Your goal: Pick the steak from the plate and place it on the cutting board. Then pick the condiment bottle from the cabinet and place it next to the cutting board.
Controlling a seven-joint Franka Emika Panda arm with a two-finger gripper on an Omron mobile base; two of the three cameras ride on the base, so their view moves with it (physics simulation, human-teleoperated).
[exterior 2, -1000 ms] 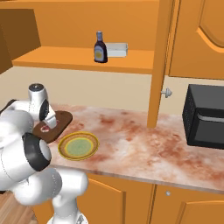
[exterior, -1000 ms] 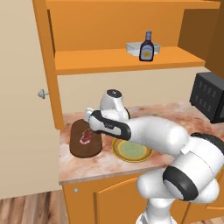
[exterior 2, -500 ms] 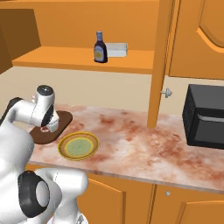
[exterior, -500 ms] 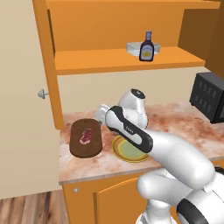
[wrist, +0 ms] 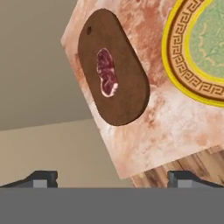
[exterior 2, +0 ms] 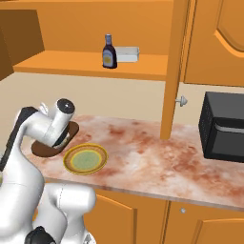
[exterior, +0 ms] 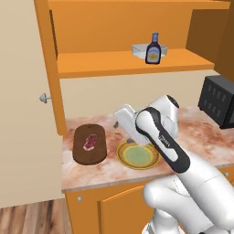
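**Steak down, arm swinging off the board**

Over the last second the arm has lifted away from the cutting board and swung toward the plate, leaving the steak behind on the wood. The gripper hangs above the counter's front edge with its jaws spread wide and nothing between them.

Nearest the base, the plate sits bare on the marbled counter, just beside the board. The steak lies near the board's middle, clear of its rim. Farther back and higher, the condiment bottle stands upright on the cabinet shelf, touching or just in front of a clear tray.

The first half looks finished. The risk lies ahead: reaching up, the arm could clip the shelf edge, or the wide jaws could nudge the tray and topple the narrow-necked bottle.
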